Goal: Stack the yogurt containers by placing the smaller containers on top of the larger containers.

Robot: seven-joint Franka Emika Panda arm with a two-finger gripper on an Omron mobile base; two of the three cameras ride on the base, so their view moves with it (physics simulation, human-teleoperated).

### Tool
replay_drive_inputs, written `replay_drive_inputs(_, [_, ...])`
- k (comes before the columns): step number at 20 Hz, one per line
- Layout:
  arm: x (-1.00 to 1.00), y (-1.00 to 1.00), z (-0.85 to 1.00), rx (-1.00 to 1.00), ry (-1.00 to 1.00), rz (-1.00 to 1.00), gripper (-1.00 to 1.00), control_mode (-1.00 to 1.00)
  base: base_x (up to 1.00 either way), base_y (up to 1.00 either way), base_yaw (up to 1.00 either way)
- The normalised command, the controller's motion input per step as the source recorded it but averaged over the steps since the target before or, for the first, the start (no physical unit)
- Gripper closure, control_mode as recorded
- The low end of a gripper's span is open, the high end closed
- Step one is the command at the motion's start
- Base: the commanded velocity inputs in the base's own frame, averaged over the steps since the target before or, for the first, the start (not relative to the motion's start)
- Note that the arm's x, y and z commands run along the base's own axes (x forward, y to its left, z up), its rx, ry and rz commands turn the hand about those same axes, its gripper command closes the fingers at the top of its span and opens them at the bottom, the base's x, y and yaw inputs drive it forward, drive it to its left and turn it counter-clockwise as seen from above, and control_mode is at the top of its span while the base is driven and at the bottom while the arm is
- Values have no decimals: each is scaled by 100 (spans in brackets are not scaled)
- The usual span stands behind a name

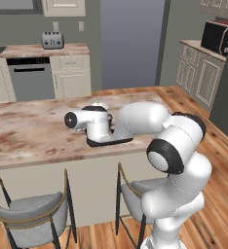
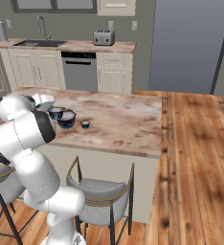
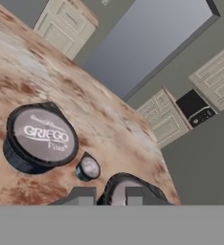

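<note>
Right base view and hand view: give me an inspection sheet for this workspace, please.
Surface: marbled island counter, level.
Job's things: large tub, medium tub and tiny tub close together, none stacked.
Clutter: nothing seen.
Grippers: tool nearly shut, apparently pinching the medium tub's rim.
Cables: nothing seen.
Surroundings: toaster and sink on the back counter; stool at the island.

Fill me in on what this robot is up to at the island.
The gripper is shut on the medium yogurt tub, apparently holding it beside the largest tub. The largest tub, lid reading GRIEGO, and the tiny tub sit apart on the marble island counter. Nothing is stacked yet.
</note>
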Motion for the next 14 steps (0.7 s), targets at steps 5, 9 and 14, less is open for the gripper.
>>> replay_drive_inputs(5, [0,0,-10,0,0,0,100,-100,0,0,0])
replay_drive_inputs(9, [0,0,-9,0,0,0,100,-100,0,0,0])
replay_drive_inputs(14, [0,0,-6,0,0,0,100,-100,0,0,0])
